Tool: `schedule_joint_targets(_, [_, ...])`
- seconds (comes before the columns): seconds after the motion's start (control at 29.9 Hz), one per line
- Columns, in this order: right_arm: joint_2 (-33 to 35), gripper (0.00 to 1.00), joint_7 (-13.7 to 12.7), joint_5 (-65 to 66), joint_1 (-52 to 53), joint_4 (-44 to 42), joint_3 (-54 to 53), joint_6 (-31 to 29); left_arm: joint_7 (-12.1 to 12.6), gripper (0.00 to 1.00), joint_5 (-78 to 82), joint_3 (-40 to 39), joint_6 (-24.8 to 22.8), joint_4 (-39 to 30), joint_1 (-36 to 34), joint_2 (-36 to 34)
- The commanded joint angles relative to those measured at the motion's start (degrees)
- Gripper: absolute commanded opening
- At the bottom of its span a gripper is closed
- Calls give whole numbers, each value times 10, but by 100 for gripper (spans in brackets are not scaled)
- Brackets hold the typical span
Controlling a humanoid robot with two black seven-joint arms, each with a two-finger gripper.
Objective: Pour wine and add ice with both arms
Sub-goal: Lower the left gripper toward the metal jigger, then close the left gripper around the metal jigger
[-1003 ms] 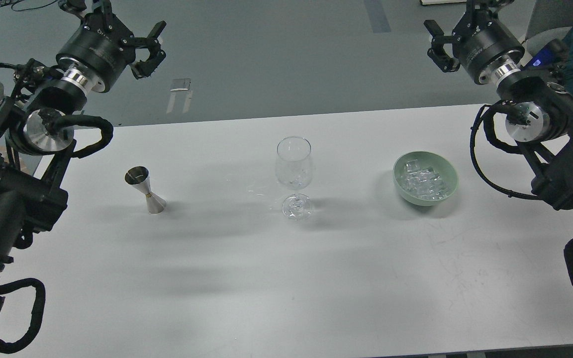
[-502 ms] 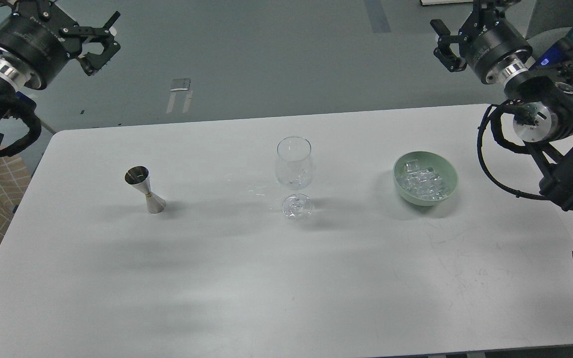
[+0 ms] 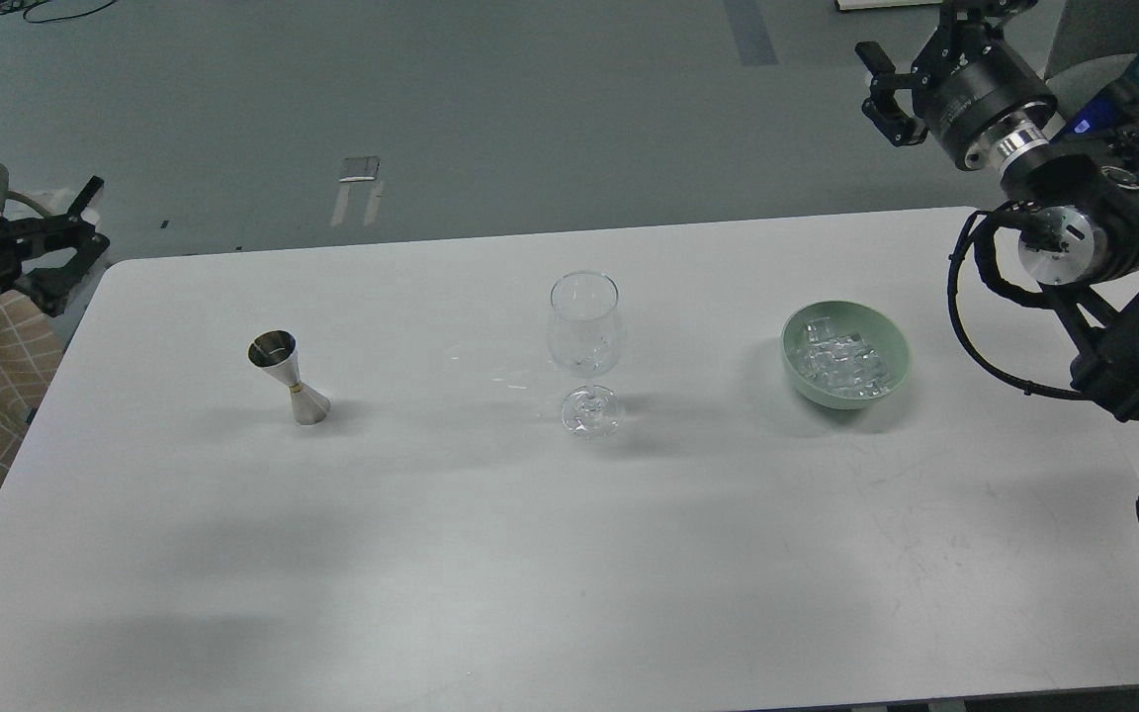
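Head view is showing both claws, left claw (image 3: 70, 242) and right claw (image 3: 886, 89), gaping empty, away from the tabletop (image 3: 490, 554); ice (image 3: 841, 361) is sitting in its green bowl (image 3: 891, 341). Any hasty reach is risking toppling the wine glass (image 3: 584, 341).

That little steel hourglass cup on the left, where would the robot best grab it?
Probably at the narrow waist of the small steel hourglass-shaped measuring cup, coming level from its left side. It stands upright with flared cones above and below, so fingers pinching the waist should not slip.
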State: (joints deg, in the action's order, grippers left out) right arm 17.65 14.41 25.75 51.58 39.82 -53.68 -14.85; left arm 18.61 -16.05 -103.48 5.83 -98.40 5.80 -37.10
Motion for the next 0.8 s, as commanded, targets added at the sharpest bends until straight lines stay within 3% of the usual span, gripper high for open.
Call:
schedule_joint_targets(0.0, [-2,100,0,0,-2,-2,7,0,38,96,-11,-38,2,-11,74,39])
schedule_joint_targets(0.03, [-2,100,0,0,-3,-2,8,1,52,96,-11,-49,2,-11,91,59])
schedule_joint_targets(0.3, [-2,100,0,0,-4,-2,9,3,92,96,-8,-52,2,-10,162,142])
schedule_joint_targets(0.57, [-3,100,0,1,-11,-2,9,4,94,97,50,-13,-3,-4,153,215])
schedule_joint_targets(0.77, [-3,100,0,1,-12,-3,10,4,92,98,130,24,2,33,99,281])
